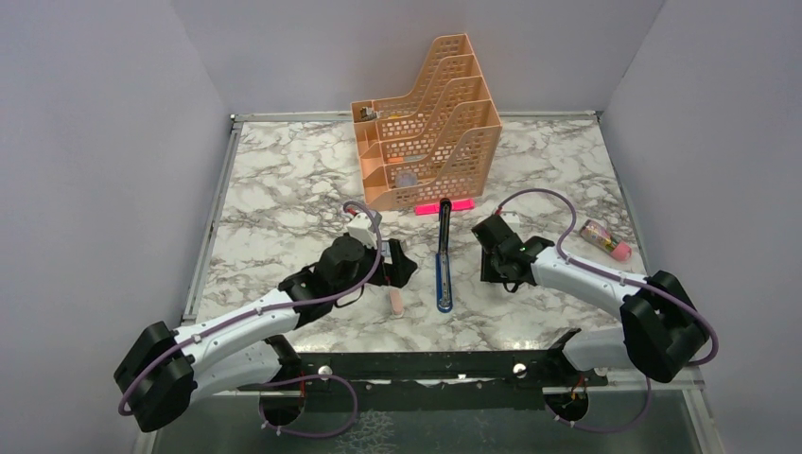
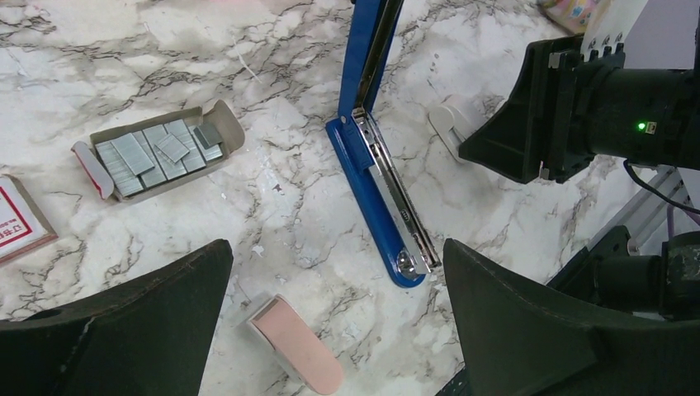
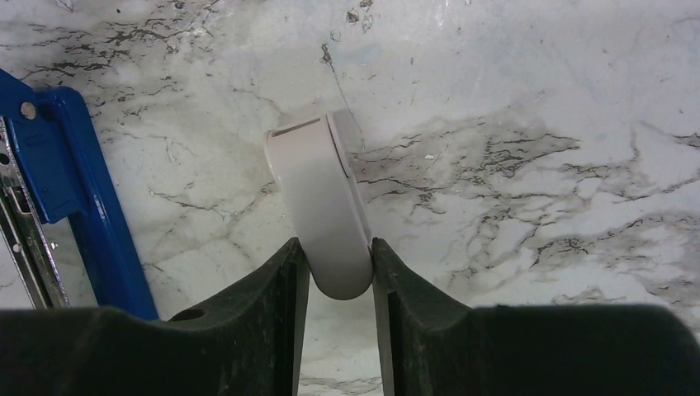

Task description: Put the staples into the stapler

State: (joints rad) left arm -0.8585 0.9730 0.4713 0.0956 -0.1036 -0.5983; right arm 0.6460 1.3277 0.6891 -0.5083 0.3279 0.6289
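The blue stapler (image 1: 443,270) lies open along the table's middle, its top arm swung up and its silver staple channel (image 2: 396,198) exposed. The grey-blue tray of silvery staples (image 2: 157,153) sits left of it, next to the white and red box sleeve (image 2: 21,219); the left arm hides both in the top view. My left gripper (image 2: 338,280) is open and empty above the table, between the stapler's near end and a peach-pink piece (image 2: 297,342). My right gripper (image 3: 340,247) is part open around a small white capsule-like piece (image 3: 318,190) just right of the stapler (image 3: 74,190).
An orange file rack (image 1: 430,123) stands at the back with a flat bright-pink bar (image 1: 444,205) in front of it. A pink-capped item (image 1: 605,239) lies at the right. The right gripper's body (image 2: 536,107) is close to the stapler's right side.
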